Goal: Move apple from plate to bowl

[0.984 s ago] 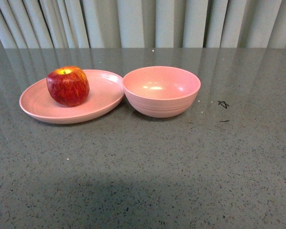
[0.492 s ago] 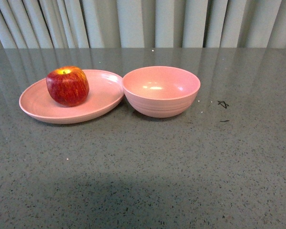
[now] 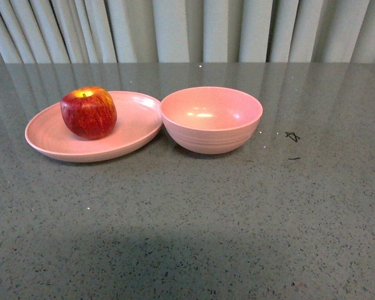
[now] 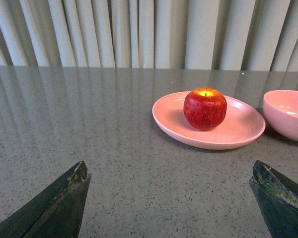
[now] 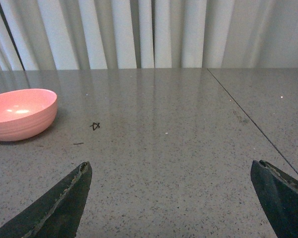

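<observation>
Spreading across every view, a grey speckled counter (image 3: 187, 219) carries only a few things, with a pale pleated curtain (image 3: 187, 31) hanging behind its far edge. In the front view a small black scribble (image 3: 292, 136) and a short dark dash (image 3: 294, 158) mark the counter at 3 o'clock of the bowl (image 3: 211, 120). The right wrist view also shows a thin seam (image 5: 253, 124) running across the counter.

The bowl stands upright at 3 o'clock of the plate (image 3: 134, 122). Their rims come together, though I cannot tell whether they touch. The apple (image 3: 89, 112) sits on the plate toward its 9 o'clock side, stem dip up, on the side away from the bowl.

The left end effector (image 4: 170, 168) is spread wide and grips nothing. Its dark fingers (image 4: 64, 198) hover low over the counter. The apple lies ahead of them, well apart, with bare counter and the plate's near rim between.

The right end effector (image 5: 170, 166) is likewise spread wide and empty. The bowl lies ahead and off to one side of it, and only a sliver of the plate's rim, but no apple, shows in its view.
</observation>
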